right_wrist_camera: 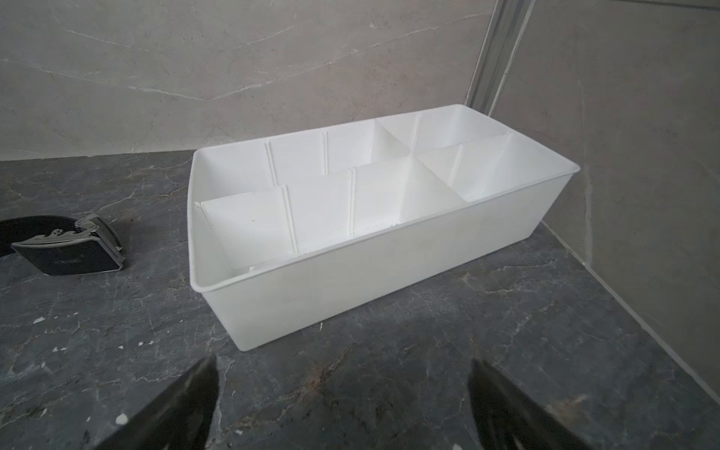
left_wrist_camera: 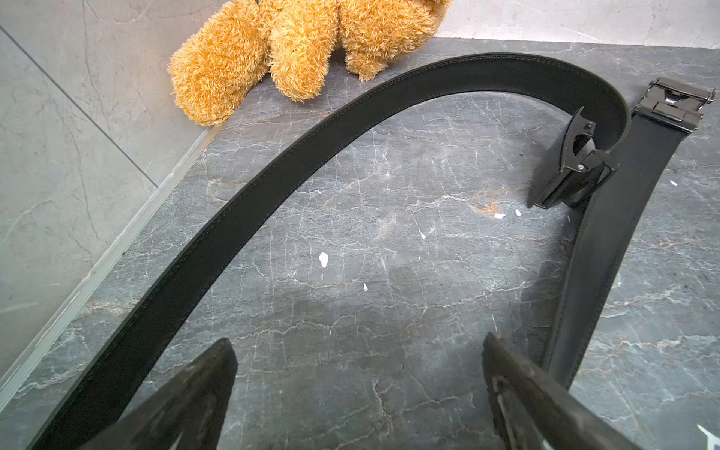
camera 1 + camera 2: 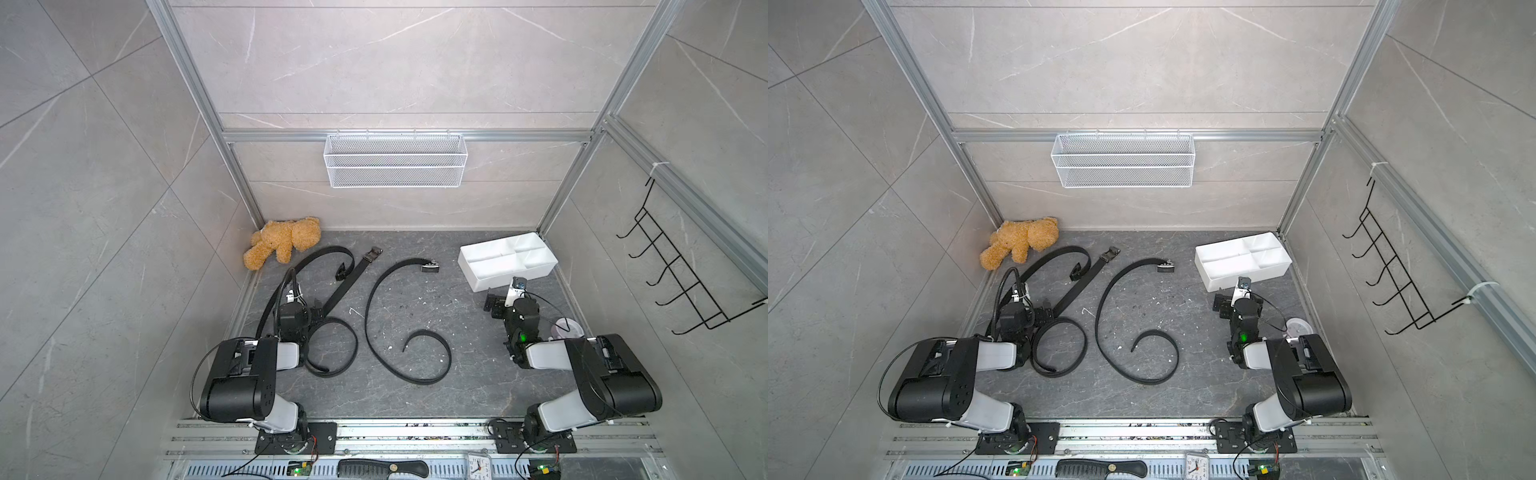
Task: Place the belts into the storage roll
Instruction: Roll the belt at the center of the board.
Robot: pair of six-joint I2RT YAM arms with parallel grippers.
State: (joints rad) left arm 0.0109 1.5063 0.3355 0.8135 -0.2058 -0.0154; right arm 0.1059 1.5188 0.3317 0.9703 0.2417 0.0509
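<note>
Three black belts lie uncoiled on the dark stone floor. One belt [image 3: 320, 254] [image 2: 296, 156] arcs from under my left arm toward the back. A straight belt [image 3: 345, 286] [image 2: 607, 253] ends in a loop beside that arm. The middle belt [image 3: 367, 320] curls at its near end; its buckle [image 1: 68, 255] lies left of the storage roll [image 3: 536, 268] [image 1: 389, 280], a white divided tray at the back right with nothing in it. My left gripper [image 2: 358, 343] is open over bare floor between the first two belts. My right gripper [image 1: 343, 362] is open just short of the tray's near wall.
A tan teddy bear [image 3: 282, 243] lies in the back left corner. A white wire basket [image 3: 395, 160] hangs on the back wall and a black hook rack [image 3: 681, 282] on the right wall. A comb [image 3: 382, 468] and a small clock [image 3: 478, 467] lie by the front rail.
</note>
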